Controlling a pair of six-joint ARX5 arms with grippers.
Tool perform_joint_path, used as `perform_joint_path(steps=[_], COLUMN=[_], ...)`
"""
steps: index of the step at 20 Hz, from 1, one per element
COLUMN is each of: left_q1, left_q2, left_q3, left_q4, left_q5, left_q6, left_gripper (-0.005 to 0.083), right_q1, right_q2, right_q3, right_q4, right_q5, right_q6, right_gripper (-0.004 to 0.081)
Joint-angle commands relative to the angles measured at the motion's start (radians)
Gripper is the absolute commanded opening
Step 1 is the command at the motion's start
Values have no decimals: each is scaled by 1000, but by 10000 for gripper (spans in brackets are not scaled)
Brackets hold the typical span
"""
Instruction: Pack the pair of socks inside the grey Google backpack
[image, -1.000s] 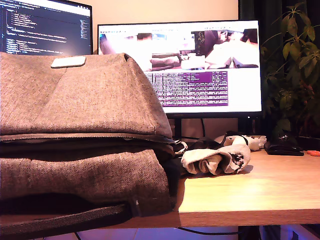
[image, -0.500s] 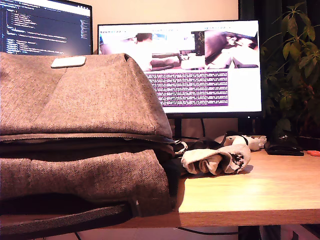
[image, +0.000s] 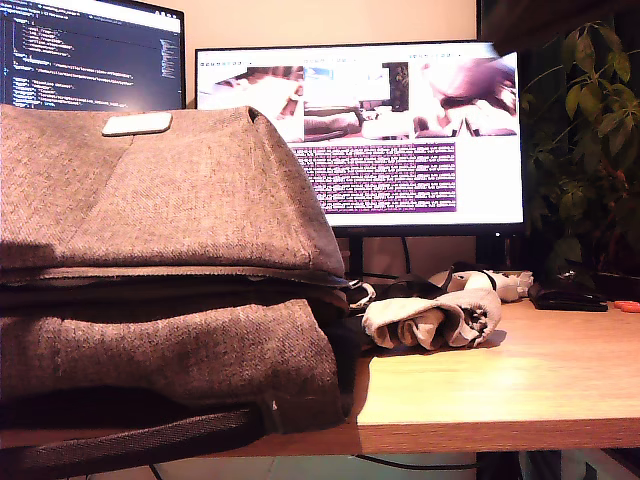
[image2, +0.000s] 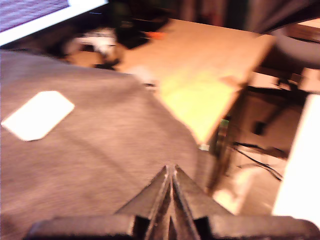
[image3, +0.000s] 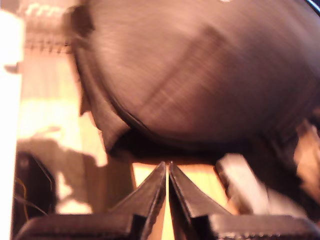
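Observation:
The grey Google backpack (image: 170, 250) lies on the desk and fills the exterior view's left, its white logo patch (image: 136, 124) on top. The pair of socks (image: 432, 320), a cream bundle with grey patches, rests on the wood just beside the backpack, toward the exterior view's right. Neither gripper shows in the exterior view. My first gripper (image2: 170, 171) hovers shut over the backpack's top (image2: 100, 145) near the patch (image2: 37, 115). My second gripper (image3: 166, 167) is shut and empty, low over the desk, facing the backpack's side (image3: 200, 75). A pale blur (image3: 240, 185) lies beside it; I cannot tell what it is.
A white plastic gadget with a black strap (image: 485, 281) and a black mouse (image: 568, 297) lie behind the socks. Two monitors (image: 410, 130) stand at the back and a plant (image: 590, 140) at the exterior view's right. The desk's front edge (image: 500, 432) runs close below the socks.
The backpack and socks have not moved. A shadow now falls on the backpack at the exterior view's left, and a dark blurred shape has shifted in that view's top right corner.

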Motion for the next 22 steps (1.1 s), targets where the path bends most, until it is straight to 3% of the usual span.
perform_joint_path(steps=[1,2,4,8,9,11,13,16,19,22], left_q1=[-3,-3,-3,-3,-3,-3,-3,-3,-3,-3], left_q2=[3,3,3,3,3,4,4,5,5,5], left_q3=[5,5,5,5,5,5,5,5,5,5], left_q4=[-2,-5,-5,-5,-5,-6,-13,-28,-28,-28], left_q5=[-20,-32,-38,-39,-40,-43,-47,-53,-57,-58], left_q6=[4,4,4,3,3,0,-5,-4,-4,-4], left_gripper=[-19,-19,-19,-19,-19,-19,-19,-19,-19,-19], right_q1=[78,118,166,212,226,254,285,288,288,303], right_q2=[48,79,134,257,292,364,422,498,547,583], right_q3=[-8,-8,-8,-8,-8,-8,-8,-8,-8,-8], right_q4=[39,53,91,161,184,255,344,485,579,579], right_q5=[93,137,142,80,79,119,216,308,318,298], right_q6=[-59,-93,-104,-107,-124,-136,-202,-254,-304,-382], right_gripper=[-12,-12,24,434,483,490,537,557,557,566])
